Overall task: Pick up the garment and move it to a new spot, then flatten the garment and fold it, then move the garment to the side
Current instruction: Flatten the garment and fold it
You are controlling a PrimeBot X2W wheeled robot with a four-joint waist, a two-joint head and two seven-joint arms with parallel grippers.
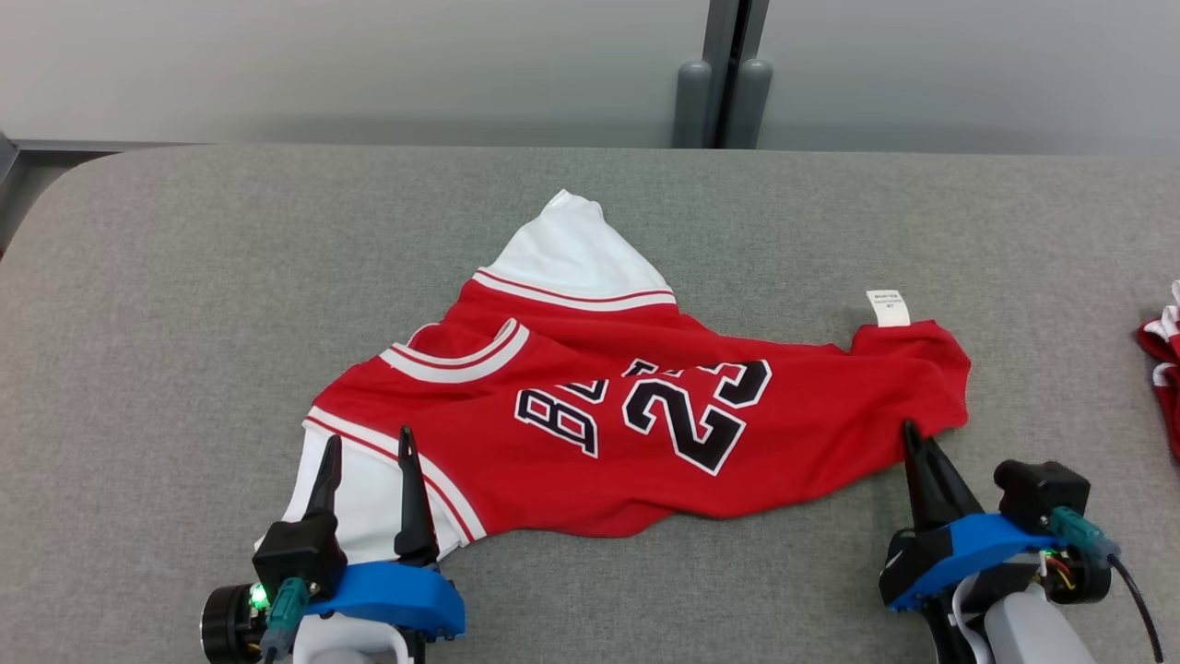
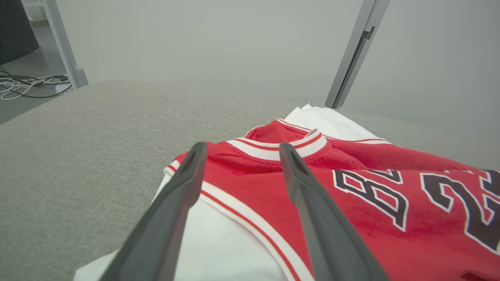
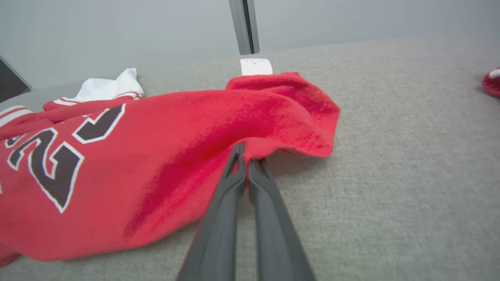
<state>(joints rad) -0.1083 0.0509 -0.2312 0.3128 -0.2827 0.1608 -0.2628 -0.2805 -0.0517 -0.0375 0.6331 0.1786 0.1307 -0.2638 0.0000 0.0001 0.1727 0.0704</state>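
A red jersey (image 1: 608,433) with white sleeves and black "23" lettering lies rumpled across the grey table (image 1: 184,323). A white label (image 1: 888,307) sticks out at its right hem. My left gripper (image 1: 369,445) hangs open over the near white sleeve (image 2: 218,242), one finger on each side of the red-and-white trim. My right gripper (image 1: 913,433) is shut on the jersey's lower hem (image 3: 250,150) near the right corner; in the right wrist view the red cloth bunches between the closed fingertips.
Another red-and-white garment (image 1: 1163,369) lies at the table's right edge, also a red patch (image 3: 492,82) in the right wrist view. Grey wall panels with a dark post (image 1: 724,74) stand behind the table. Cables (image 2: 27,84) lie on the floor beyond the left end.
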